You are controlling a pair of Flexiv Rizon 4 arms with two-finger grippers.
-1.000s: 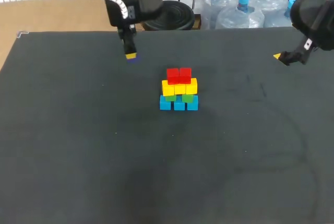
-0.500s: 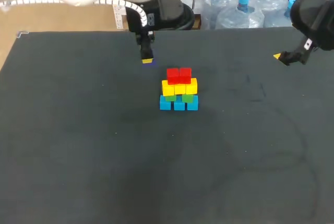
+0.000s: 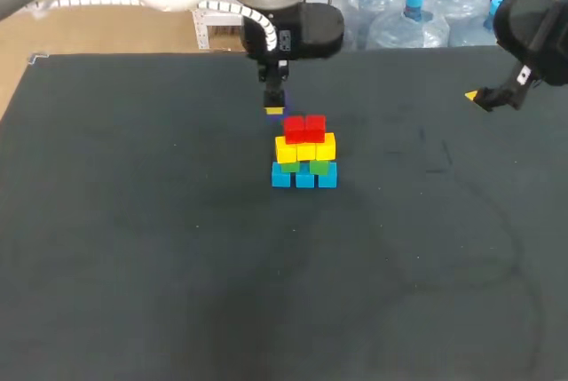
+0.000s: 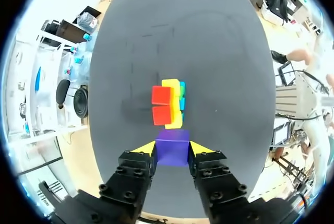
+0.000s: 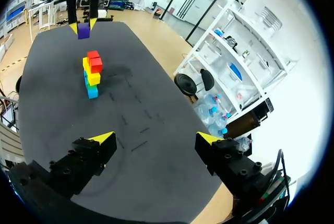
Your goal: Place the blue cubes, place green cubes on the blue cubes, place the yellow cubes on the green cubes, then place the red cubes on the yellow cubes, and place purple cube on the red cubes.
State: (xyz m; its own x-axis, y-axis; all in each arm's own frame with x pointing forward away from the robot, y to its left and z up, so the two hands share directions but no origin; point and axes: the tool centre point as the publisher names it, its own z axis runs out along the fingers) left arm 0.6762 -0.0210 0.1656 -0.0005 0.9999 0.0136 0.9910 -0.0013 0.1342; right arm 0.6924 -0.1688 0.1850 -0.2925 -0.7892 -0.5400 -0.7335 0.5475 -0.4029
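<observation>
The left pincer (image 4: 172, 149), clamped on the purple cube (image 4: 172, 144), hangs near the two red cubes (image 4: 162, 105) that crown yellow cubes (image 3: 306, 147), green cubes (image 3: 319, 167) and blue cubes (image 3: 304, 178) on the tabletop (image 3: 133, 221). Set down off-centre, the cube could shove the red pair off. The right pincer (image 5: 154, 139) hangs well away, fingers spread.

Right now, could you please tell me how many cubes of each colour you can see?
3 blue cubes
2 green cubes
3 yellow cubes
2 red cubes
1 purple cube, in the left pincer
Total: 11 cubes
</observation>
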